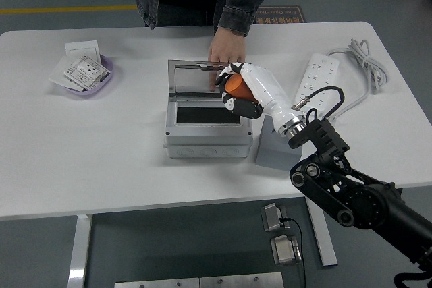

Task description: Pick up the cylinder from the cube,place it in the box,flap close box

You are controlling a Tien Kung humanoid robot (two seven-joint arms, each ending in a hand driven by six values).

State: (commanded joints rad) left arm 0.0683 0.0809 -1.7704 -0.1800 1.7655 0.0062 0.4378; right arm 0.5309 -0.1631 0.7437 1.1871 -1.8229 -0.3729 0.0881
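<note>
Now the right robot hand (237,91) is curled tight round the orange cylinder (234,84), holding it in the air over the right rear part of the box (208,126), just above the dark opening and in front of the raised lid (202,80). The box is a grey case standing in the middle of the white counter (121,153), its clear lid tipped up at the back. Just to the right of the box stands the grey cube (273,151), mostly hidden behind the robot's wrist and forearm, with nothing seen on its top. A person stands behind the box at the far side of the counter; one hand (226,55) is behind the lid, fingers seen through its clear window, touching or nearly touching the robot hand's fingertips. Well to the left of the box sits a purple bowl (101,84) holding white cards. To the right of the box, beyond the cube, lies a white power strip (322,79) with its coiled cable (368,65).
</note>
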